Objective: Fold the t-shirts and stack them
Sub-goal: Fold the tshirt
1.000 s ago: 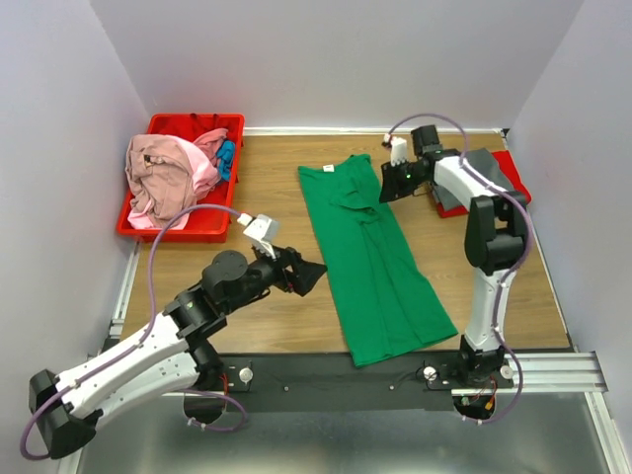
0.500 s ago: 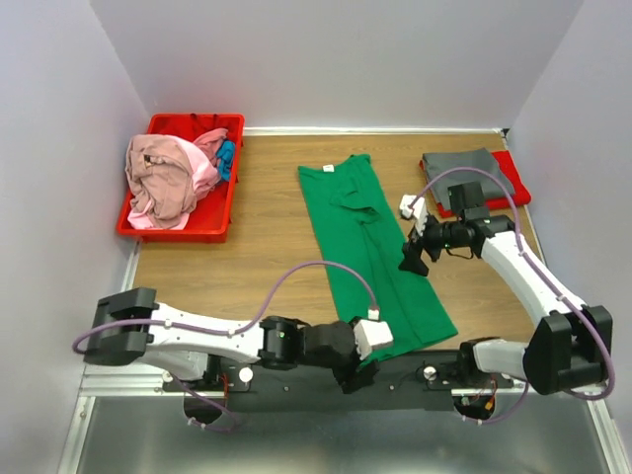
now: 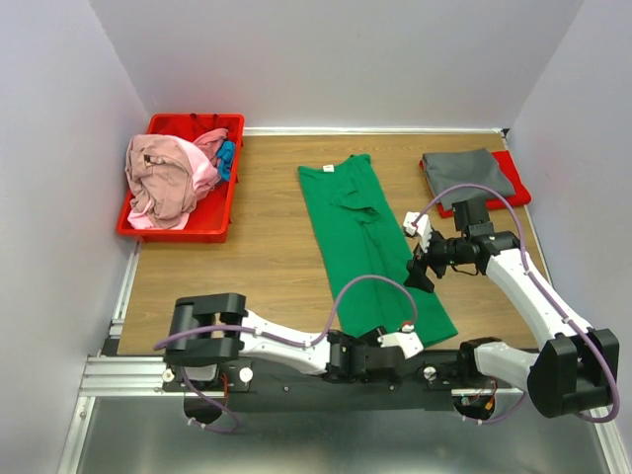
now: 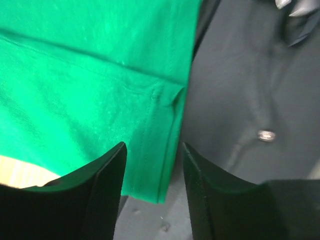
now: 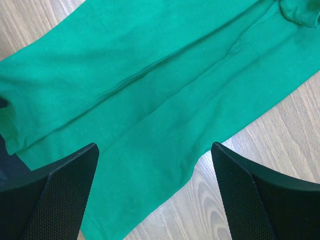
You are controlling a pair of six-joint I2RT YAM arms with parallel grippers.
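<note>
green t-shirt: centre of table, already folded lengthwise into a long strip, collar at 12 o'clock, hem at 5–6 o'clock by the near edge.
hem corner: lies flat, half on the dark rail, not lifted.
left gripper: now at 6 o'clock on the hem. A second ago it hung at 8 o'clock, well clear of the cloth.
left fingers: narrowing but with a gap left, straddling the hem corner, no pinch yet.
right gripper: now at 4 o'clock over the strip's right edge. A second ago it was at 2 o'clock by the grey stack.
right fingers: spread wide, nothing between them, green cloth below.
grey t-shirt: folded, on a folded red t-shirt at 2 o'clock, let go.
meaning: grey one looks done. Both arms have switched to the green one, and the next move is probably a cross-fold from the hem up.
risk: the left grip may catch only one layer.
red bin: 10 o'clock, holds the pink t-shirt and a blue one, unfolded.
</note>
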